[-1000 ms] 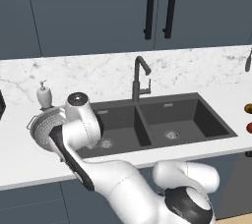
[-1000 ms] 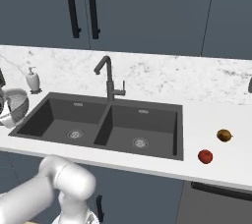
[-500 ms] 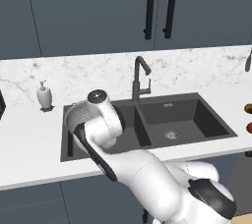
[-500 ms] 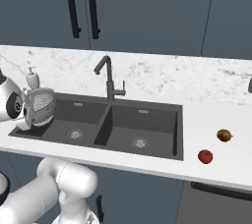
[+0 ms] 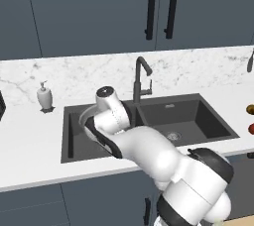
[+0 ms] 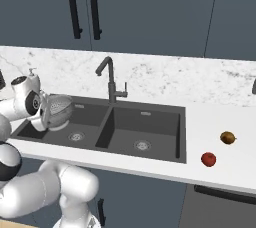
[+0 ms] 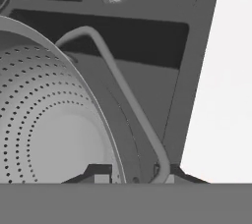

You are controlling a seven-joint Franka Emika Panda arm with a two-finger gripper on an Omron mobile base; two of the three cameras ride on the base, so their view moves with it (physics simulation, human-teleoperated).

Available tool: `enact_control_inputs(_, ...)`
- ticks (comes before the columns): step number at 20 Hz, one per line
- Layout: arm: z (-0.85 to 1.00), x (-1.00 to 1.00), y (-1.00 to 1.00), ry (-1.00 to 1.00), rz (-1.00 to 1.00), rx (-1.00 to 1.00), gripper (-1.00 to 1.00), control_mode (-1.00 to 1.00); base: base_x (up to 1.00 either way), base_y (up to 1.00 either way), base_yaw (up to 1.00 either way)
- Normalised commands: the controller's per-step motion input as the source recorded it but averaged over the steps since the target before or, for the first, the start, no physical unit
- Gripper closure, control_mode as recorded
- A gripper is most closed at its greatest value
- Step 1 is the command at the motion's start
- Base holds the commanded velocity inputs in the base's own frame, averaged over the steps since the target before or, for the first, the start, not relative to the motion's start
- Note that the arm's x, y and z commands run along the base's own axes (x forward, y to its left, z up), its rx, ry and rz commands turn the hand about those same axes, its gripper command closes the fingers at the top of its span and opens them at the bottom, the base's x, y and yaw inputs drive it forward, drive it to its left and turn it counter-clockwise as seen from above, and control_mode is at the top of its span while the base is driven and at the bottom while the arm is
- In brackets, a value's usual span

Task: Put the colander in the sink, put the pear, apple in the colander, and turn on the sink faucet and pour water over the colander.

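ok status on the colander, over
Claw shut on colander rim, tipped on its side over left sink basin. Pear, apple on right counter. Nothing in the way.

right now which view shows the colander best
The right base view: the whole colander shows, tilted, above the left basin. The hand view gives a close-up of its perforated bowl and rim. In the left base view the arm mostly hides it.

colander over sink L basin | apple & pear on counter, R of sink
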Motion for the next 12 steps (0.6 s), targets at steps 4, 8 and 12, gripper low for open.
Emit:
enact_control_inputs(4,-0.32,0.28,-0.11,0.07,0.17,0.00,1.00,-1.00,0.00,0.00,0.00)
enact_control_inputs(8,-0.53,0.13,-0.11,0.21,0.16,-0.04,1.00,-1.00,0.00,0.00,0.00)
enact_control_inputs(12,-0.18,0.42,-0.05,0.08,0.10,0.00,1.00,-1.00,0.00,0.00,0.00)
